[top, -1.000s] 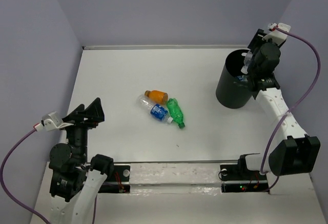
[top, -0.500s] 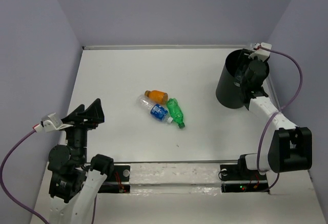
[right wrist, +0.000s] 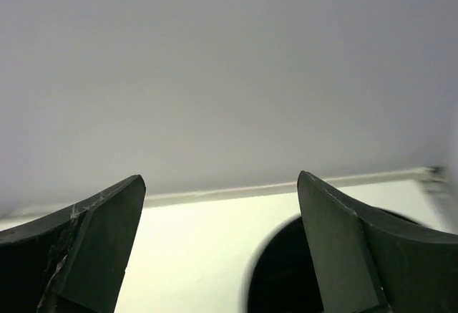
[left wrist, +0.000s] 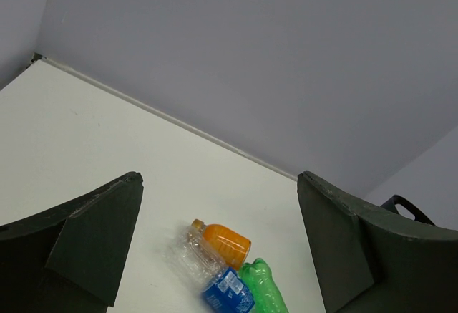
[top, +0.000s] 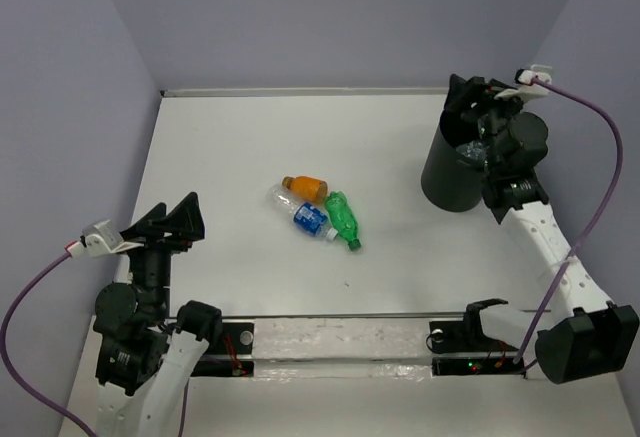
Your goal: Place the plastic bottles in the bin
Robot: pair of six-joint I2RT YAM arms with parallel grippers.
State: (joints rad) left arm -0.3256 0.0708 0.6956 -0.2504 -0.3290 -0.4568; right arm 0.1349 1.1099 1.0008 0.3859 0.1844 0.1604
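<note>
Hanging over the far rim of the bin (top: 452,169), the right gripper (top: 472,105) has its jaws spread wide with nothing between them; the right wrist view shows both dark fingers (right wrist: 79,245) apart, the bin's black mouth below them and the pale wall (right wrist: 229,69) beyond. The bin stands upright at the far right of the white table (top: 230,147); something pale glints inside it, but what it is cannot be told.

Three bottles lie on their sides in a cluster near the middle of the table, well apart from the bin; the orange bottle (top: 306,187) is farthest back, the clear bottle with the blue label (top: 303,214) lies just in front of it, and the green bottle (top: 343,219) lies on that one's right side, touching it or nearly so.

The left gripper (top: 172,215) is held above the near left part of the table, its jaws also wide apart and empty; the left wrist view looks between its fingers toward the three bottles.
</note>
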